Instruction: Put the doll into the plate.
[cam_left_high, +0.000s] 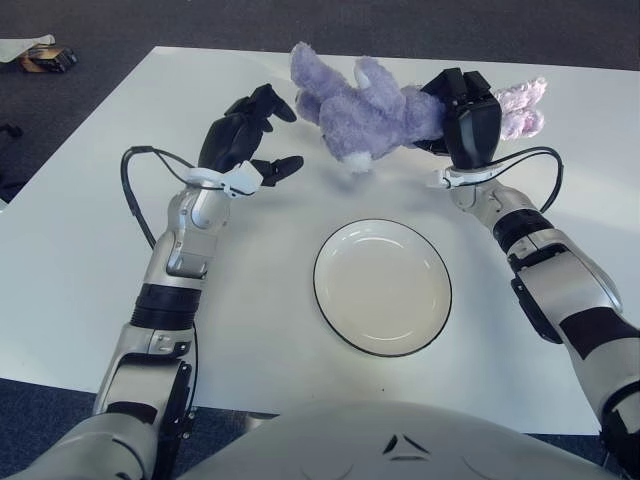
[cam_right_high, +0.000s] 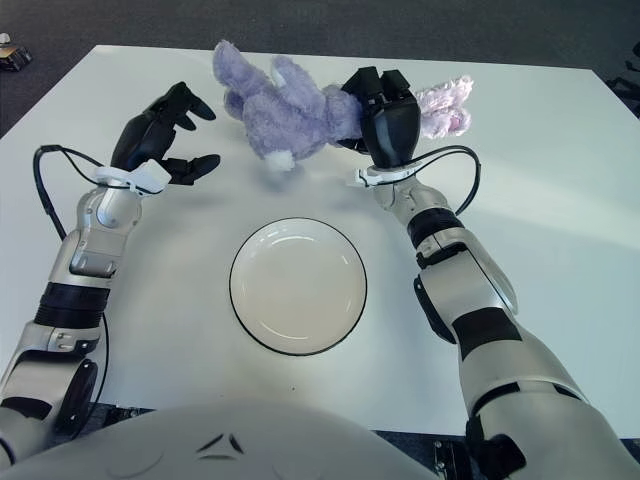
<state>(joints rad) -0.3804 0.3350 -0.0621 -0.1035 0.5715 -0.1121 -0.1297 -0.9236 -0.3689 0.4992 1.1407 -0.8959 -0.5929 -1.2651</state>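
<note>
Above the counter (cam_left_high: 90, 230), the right hand (cam_left_high: 462, 120) clamps the purple doll (cam_left_high: 365, 110) by its head end, body hanging out leftward. The plate (cam_left_high: 382, 287) lies below and nearer the robot. The left hand (cam_left_high: 245, 140), fingers spread and empty, hovers just beside the doll's legs and could bump them, loosening that off-centre hold.

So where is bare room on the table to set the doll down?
The plate is empty, and bare table lies to its left, below the open left hand. More bare table lies right of the right hand, which holds the doll. The far edge between both hands is crowded.
</note>
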